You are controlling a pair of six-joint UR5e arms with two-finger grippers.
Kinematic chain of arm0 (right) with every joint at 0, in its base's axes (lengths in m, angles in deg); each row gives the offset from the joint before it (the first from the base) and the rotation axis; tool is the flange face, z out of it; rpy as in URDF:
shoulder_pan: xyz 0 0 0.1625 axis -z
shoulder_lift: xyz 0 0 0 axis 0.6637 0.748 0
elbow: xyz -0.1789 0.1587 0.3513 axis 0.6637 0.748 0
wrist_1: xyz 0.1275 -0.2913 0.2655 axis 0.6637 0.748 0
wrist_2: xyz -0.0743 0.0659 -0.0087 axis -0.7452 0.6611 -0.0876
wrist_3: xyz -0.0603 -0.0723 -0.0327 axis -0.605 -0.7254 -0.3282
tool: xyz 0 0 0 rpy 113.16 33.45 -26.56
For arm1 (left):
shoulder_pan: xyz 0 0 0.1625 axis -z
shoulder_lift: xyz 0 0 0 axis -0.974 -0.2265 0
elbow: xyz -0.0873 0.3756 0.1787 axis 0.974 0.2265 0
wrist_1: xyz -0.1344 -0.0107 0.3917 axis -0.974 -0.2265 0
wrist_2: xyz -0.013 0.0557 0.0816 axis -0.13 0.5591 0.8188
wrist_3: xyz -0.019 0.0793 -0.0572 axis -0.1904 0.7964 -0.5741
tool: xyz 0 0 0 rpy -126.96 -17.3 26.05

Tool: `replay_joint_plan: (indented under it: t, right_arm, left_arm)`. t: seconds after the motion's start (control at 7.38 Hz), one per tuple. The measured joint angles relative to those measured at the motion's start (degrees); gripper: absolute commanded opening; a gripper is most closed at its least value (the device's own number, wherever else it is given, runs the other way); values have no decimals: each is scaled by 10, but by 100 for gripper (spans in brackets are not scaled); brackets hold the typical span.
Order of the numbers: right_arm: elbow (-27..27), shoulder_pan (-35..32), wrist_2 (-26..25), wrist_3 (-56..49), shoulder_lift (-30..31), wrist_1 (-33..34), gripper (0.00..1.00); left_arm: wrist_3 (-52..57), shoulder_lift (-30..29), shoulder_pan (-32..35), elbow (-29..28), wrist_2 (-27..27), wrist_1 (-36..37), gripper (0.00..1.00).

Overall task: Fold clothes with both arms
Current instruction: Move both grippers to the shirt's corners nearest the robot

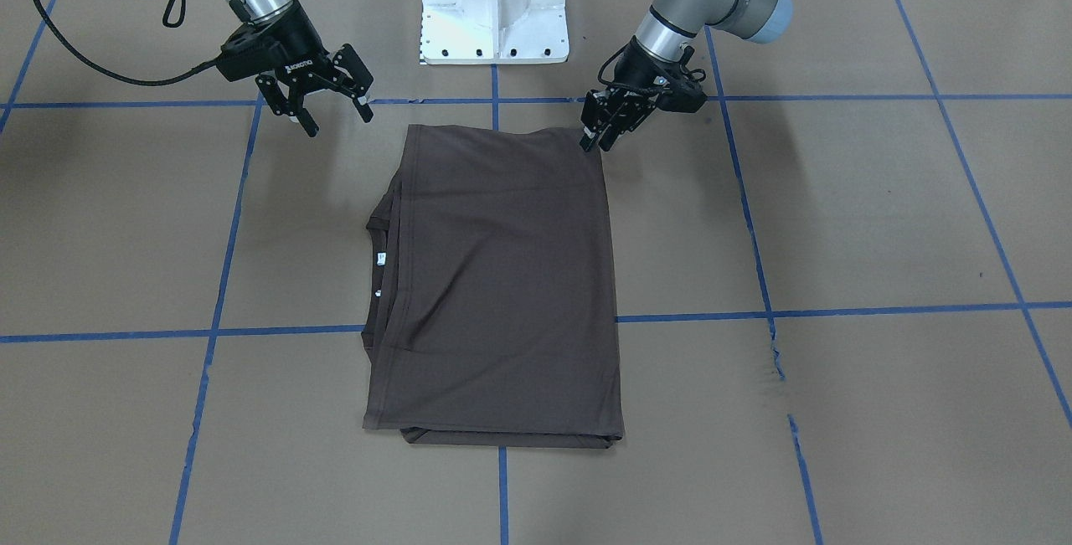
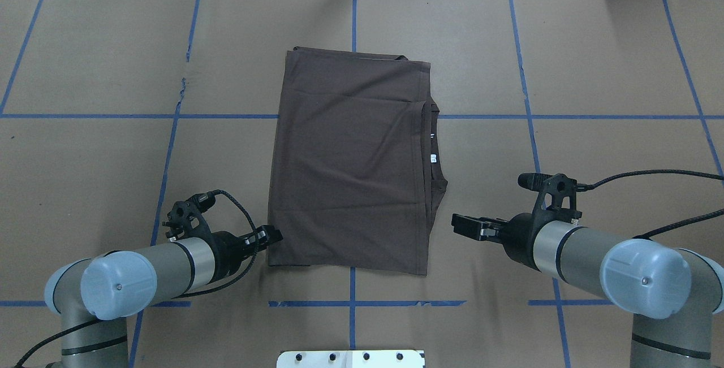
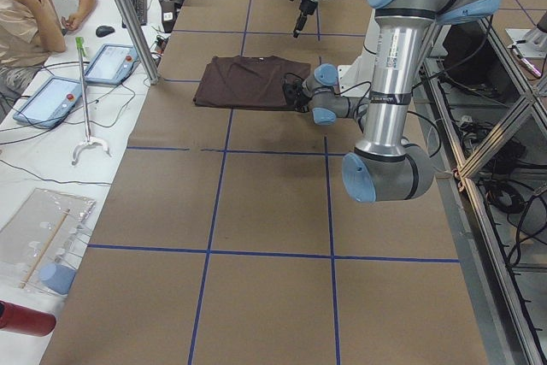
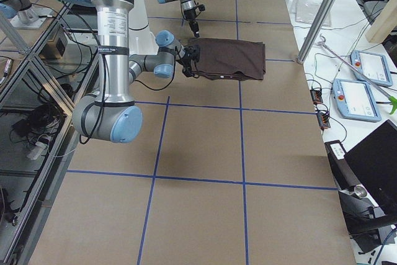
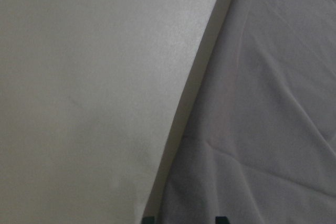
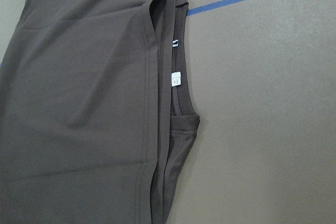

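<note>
Left tool (image 1: 599,141) jaws slightly parted over T-shirt (image 1: 502,277) corner; right tool (image 1: 339,122) released, short of cloth; should pinch both corners level

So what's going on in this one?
The robot is folding a T-shirt, which already lies as a folded rectangle on the table. The left gripper sits low at the shirt's corner nearest the robot, jaws slightly apart, not clearly gripping. The right gripper hovers open, just off the collar side.
</note>
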Motion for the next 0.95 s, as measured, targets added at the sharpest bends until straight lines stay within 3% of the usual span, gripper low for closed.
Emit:
replay_joint_plan:
  t: [0.41, 0.81, 0.95]
  right_arm:
    - [0, 0, -1, 7, 1, 0, 100]
    - [-1, 0, -1, 8, 1, 0, 100]
    - [-1, 0, -1, 8, 1, -1, 100]
  left_arm:
    - [-3, 0, -12, 2, 2, 20, 49]
    - [-3, -3, -23, 3, 2, 24, 41]
    - [-3, -4, -25, 5, 3, 24, 15]
